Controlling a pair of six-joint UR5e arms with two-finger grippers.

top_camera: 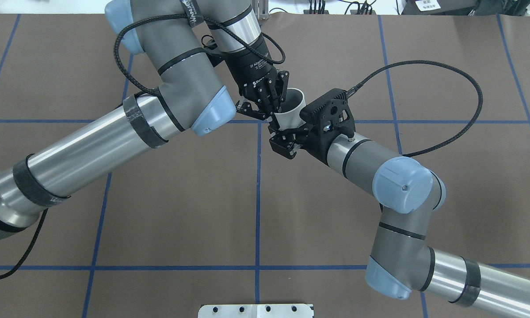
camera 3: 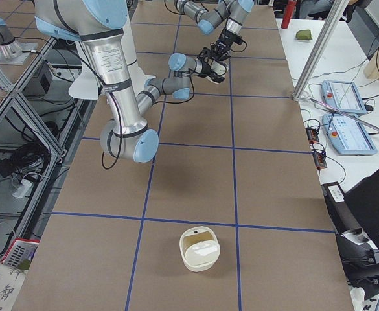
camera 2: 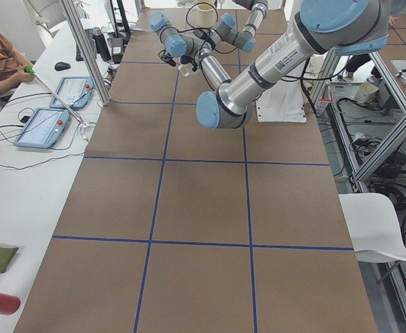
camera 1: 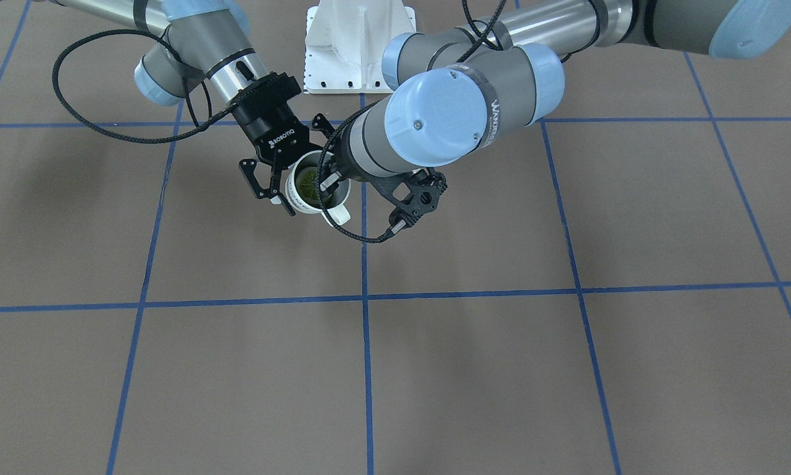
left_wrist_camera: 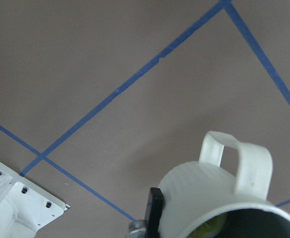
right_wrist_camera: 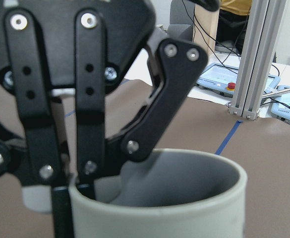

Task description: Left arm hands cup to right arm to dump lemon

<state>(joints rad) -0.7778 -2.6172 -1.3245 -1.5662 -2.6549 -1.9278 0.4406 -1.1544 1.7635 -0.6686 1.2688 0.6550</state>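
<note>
Front view: locate the cup, lemon inside, held off the table; read the right gripper as spread astride the body, with no squeeze discernible. Overhead: confirm the left gripper pinching the rim. Left wrist: note one finger against the outer wall. Right wrist: note another finger reaching the rim. Judge as mid-handover. Next: clamp right fully, then release left, keeping the mouth up.

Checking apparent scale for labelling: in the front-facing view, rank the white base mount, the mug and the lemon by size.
1. white base mount, even cropped by the top edge.
2. mug, held above the table, nearer the camera.
3. lemon, inside the mug, partly hidden.
</note>
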